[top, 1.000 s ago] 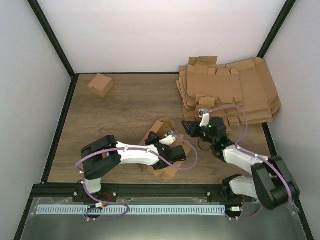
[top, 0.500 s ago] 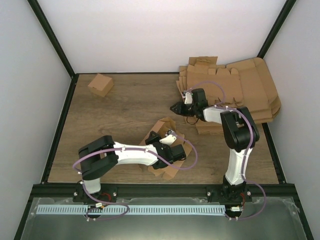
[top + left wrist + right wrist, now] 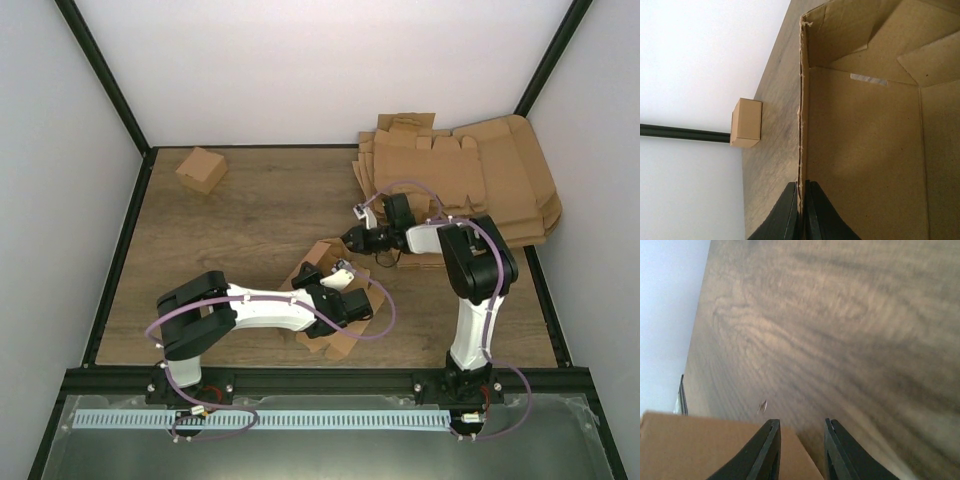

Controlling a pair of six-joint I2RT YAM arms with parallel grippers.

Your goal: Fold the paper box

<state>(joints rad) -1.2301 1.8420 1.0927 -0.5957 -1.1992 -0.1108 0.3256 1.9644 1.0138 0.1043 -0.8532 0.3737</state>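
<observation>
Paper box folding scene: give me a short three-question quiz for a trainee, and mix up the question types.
1. True or false: the left end effector is pinching a wall of the paper box.
2. Where is the small folded box? A, at the far-left corner of the table; B, on top of the stack of flat blanks; C, inside the paper box.
3. Fill in: the right end effector, at the edge of the paper box, is ___ (open or shut).

Key: 1 true; 2 A; 3 open.
</observation>
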